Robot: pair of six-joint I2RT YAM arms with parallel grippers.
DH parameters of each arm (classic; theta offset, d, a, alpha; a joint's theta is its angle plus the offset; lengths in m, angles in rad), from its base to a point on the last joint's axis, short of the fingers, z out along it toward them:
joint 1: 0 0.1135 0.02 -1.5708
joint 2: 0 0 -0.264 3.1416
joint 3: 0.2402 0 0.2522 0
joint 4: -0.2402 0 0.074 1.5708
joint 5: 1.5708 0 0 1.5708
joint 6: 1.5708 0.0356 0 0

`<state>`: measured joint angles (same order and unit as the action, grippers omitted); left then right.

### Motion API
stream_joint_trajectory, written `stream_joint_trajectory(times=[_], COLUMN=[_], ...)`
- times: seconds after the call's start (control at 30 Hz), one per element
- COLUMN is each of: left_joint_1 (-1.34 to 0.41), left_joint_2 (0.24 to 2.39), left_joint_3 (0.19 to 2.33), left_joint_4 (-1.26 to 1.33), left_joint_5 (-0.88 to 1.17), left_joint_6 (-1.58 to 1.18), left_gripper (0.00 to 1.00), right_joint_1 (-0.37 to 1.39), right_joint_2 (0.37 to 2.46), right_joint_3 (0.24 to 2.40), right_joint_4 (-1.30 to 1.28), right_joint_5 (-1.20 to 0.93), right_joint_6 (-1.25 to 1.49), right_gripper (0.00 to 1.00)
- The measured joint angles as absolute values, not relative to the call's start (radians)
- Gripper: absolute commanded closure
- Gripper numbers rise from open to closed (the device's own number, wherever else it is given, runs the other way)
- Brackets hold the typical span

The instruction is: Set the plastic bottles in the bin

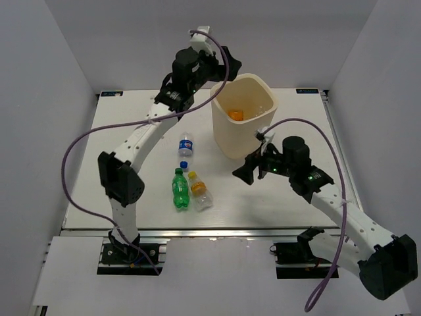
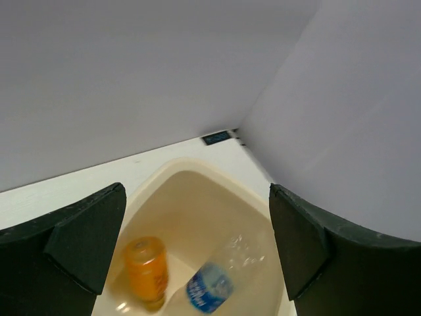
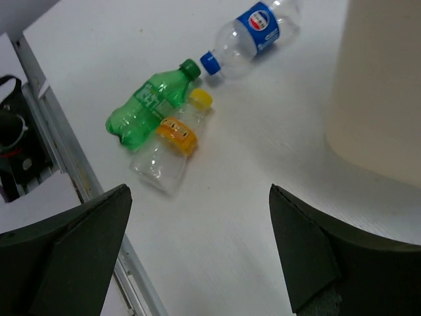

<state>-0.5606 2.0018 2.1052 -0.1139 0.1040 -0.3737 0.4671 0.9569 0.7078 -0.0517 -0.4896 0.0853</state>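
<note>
The cream bin (image 1: pixel 231 143) stands at the back middle of the table. My left gripper (image 1: pixel 222 64) hangs open over its back left rim, holding nothing. The left wrist view looks down into the bin (image 2: pixel 197 191), where an orange bottle (image 2: pixel 146 268) and a blurred clear bottle with a blue label (image 2: pixel 210 288) lie. Three bottles lie on the table left of the bin: a clear one with a blue label (image 1: pixel 186 146), a green one (image 1: pixel 179 189) and a clear one with an orange label (image 1: pixel 200 192). My right gripper (image 1: pixel 247 170) is open and empty, well above the table in front of the bin, right of those bottles.
White enclosure walls (image 1: pixel 59 72) stand on three sides of the table. A metal rail (image 1: pixel 217 230) runs along the near edge. Purple cables (image 1: pixel 85 138) loop off both arms. In the right wrist view the bin wall (image 3: pixel 381 92) is close on the right.
</note>
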Motion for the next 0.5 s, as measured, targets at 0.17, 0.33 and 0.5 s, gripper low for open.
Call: stream_joint_trajectory(times=[0.17, 0.33, 0.5], left_joint_1=[-0.558, -0.496, -0.246], left_joint_2=[1.753, 1.513, 1.430], left_joint_3=[1.840, 1.492, 1.211], left_joint_4=[-0.118, -0.099, -0.138], left_joint_5=[-0.105, -0.279, -0.351], left_joint_6=[-0.290, -0.300, -0.450], left_gripper=[0.02, 0.02, 0.02], right_joint_1=[0.642, 0.840, 0.949], right_joint_2=[1.082, 1.272, 1.483], right_joint_3=[0.781, 0.907, 1.057], right_joint_4=[-0.105, -0.157, -0.175], right_joint_5=[-0.408, -0.313, -0.229], right_joint_6=[0.031, -0.009, 0.004], right_gripper=[0.11, 0.11, 0.11])
